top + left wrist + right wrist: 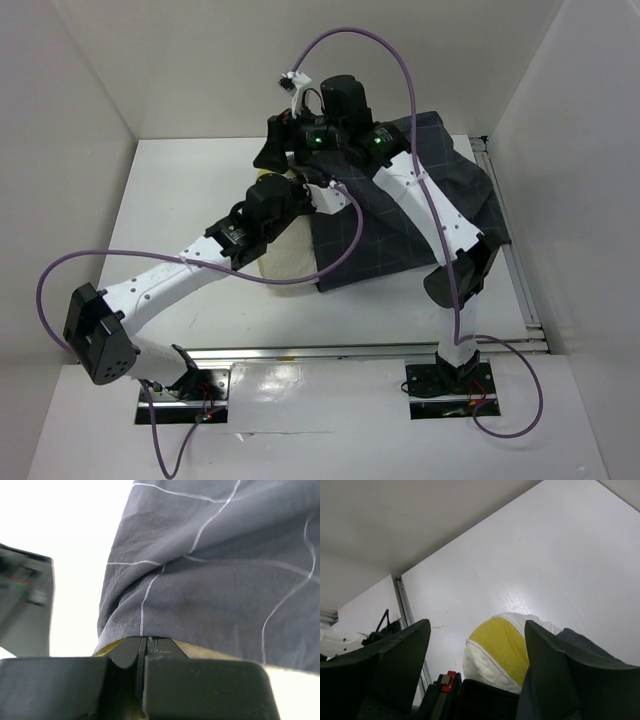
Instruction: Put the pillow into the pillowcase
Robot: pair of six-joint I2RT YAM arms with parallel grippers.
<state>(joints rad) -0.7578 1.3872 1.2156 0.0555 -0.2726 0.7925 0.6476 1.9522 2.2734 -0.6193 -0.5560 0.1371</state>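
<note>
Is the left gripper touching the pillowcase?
Touching. The left wrist view shows the left gripper with its fingers shut on the hem of the pillowcase.

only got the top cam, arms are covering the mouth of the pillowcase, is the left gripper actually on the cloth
Observer: Yes. In the left wrist view the left gripper is shut on the pillowcase, right at its stitched hem.
Operator: ok and the right one, has it got anything
Observer: No. In the right wrist view the right gripper stands open and holds nothing. Just ahead of it the yellow-banded end of the pillow sits bare, with grey cloth beside it.
</note>
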